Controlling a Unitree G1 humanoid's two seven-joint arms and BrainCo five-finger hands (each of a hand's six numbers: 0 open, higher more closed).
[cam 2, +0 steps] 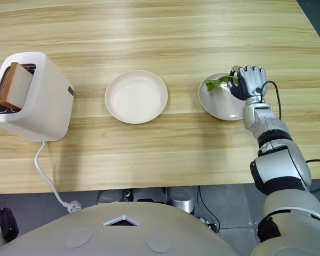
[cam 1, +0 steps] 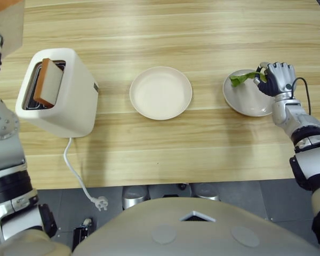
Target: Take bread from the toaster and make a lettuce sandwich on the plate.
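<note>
The right hand (cam 1: 277, 79) is hanging over the far right rim of a small white dish (cam 1: 245, 105), its dark fingers (cam 2: 240, 88) curling narrowly around the right end of the lettuce (cam 1: 244, 79) and covering that end, so the exact grip is hard to make out. The rest of the leaf, green and crumpled, is stretching left across the far part of the dish. The left arm (cam 1: 2, 160) is running up the left edge, where the frame is cutting it off.

1 slice of bread (cam 1: 49, 82), pale on its face with a brown crust, is standing upright and jutting out of the white toaster (cam 1: 69, 101) at the left of the worktop (cam 1: 176, 32); its lower part is sitting hidden in the slot, and the slot's depth is too dark to read. The round cream plate (cam 1: 161, 93) is lying bare between toaster and dish, apart from both. The toaster's white cord (cam 1: 73, 170) is trailing over the near edge, its plug (cam 1: 101, 202) dangling loose.
</note>
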